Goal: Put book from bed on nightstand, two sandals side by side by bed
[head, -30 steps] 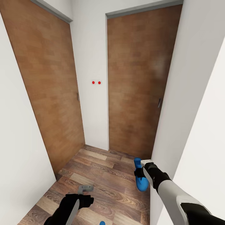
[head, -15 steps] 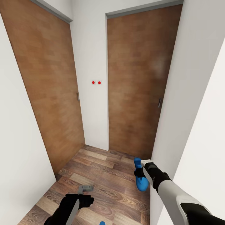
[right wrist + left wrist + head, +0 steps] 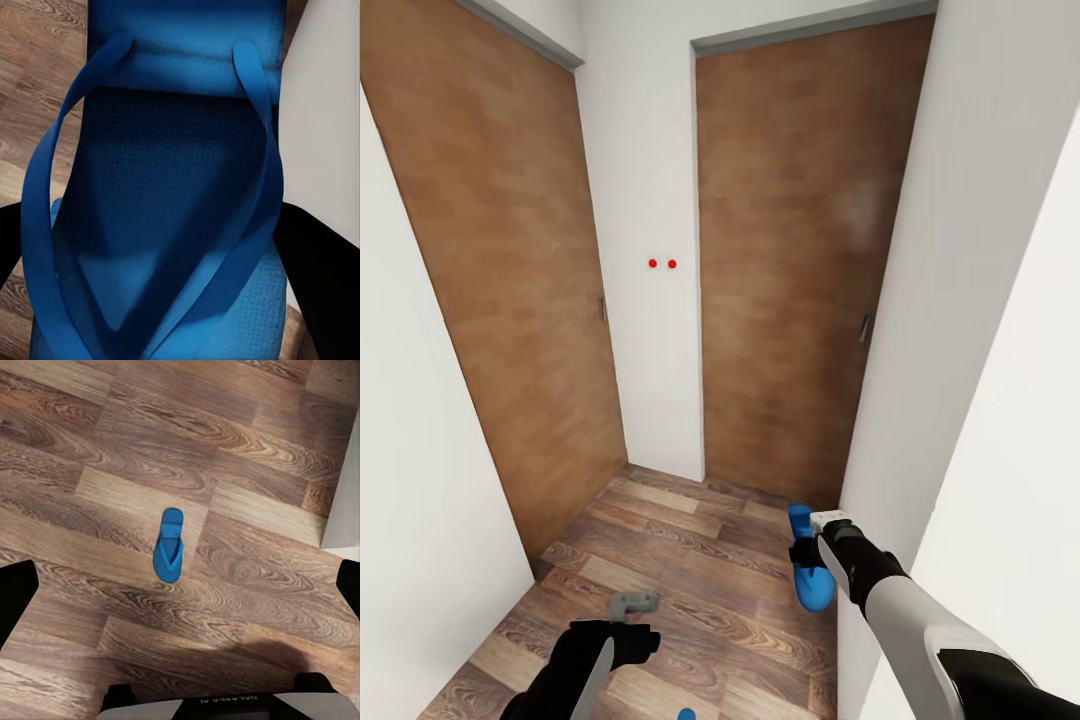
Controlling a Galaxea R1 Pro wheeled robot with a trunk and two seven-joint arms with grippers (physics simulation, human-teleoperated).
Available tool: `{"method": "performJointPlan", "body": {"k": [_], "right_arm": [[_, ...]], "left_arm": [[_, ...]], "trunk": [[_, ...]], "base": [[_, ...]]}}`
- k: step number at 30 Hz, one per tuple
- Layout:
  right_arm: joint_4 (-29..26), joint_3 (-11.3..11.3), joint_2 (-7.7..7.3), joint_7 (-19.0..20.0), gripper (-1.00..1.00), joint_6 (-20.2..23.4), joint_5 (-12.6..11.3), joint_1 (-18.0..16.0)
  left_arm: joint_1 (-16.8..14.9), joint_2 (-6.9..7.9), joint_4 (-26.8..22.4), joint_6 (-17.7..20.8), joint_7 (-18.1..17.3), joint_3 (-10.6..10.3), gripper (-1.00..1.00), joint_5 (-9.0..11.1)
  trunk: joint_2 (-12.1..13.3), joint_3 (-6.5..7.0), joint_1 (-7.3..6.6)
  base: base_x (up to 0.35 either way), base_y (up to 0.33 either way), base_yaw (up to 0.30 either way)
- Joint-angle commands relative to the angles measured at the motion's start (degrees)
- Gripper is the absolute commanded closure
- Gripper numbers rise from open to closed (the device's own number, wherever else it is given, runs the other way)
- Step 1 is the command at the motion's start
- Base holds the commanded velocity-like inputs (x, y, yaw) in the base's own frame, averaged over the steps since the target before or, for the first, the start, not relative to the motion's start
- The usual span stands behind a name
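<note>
One blue sandal [image 3: 812, 588] hangs toe-down at the lower right of the head view, with my right gripper [image 3: 806, 548] shut on it. Up close, the sandal [image 3: 172, 210] sits between the dark fingers [image 3: 324, 285]. The other blue sandal [image 3: 169, 544] lies flat on the wood floor below my left gripper [image 3: 632, 604], well apart from it. Its tip [image 3: 687, 713] peeks in at the head view's lower edge. The left gripper is open, its fingers [image 3: 15, 600] spread wide with nothing between them. The book, the bed and the nightstand are out of view.
I face a narrow hallway corner with two shut brown wooden doors, one on the left [image 3: 500, 300] and one ahead [image 3: 790, 270]. White walls close in on both sides, the right wall [image 3: 980, 300] near my right arm. Wood floor [image 3: 690, 560] lies between.
The whole head view has shifted slightly, so the camera has turned a little. Both arms and the held sandal keep their places.
</note>
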Motion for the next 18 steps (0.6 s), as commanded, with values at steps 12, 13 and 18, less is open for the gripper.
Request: {"method": "performJointPlan", "body": {"k": [12,13,18], "right_arm": [[-0.1,-0.4,0.07,0.0,1.0,0.2,0.5,0.0],[-0.1,-0.4,0.07,0.0,1.0,0.2,0.5,0.0],[0.0,-0.5,0.07,0.0,1.0,0.2,0.5,0.0]], "left_arm": [[0.0,0.02,-0.1,0.2,0.5,-0.1,-1.0,0.5],[0.0,0.02,-0.1,0.2,0.5,-0.1,-1.0,0.5],[0.0,0.02,-0.1,0.2,0.5,-0.1,-1.0,0.5]], "trunk": [[0.0,-0.08,0.02],[0.0,-0.08,0.02],[0.0,-0.13,0.02]], "base": [[0.0,0.006,-0.021],[0.016,0.063,-0.01],[0.029,0.058,-0.085]]}}
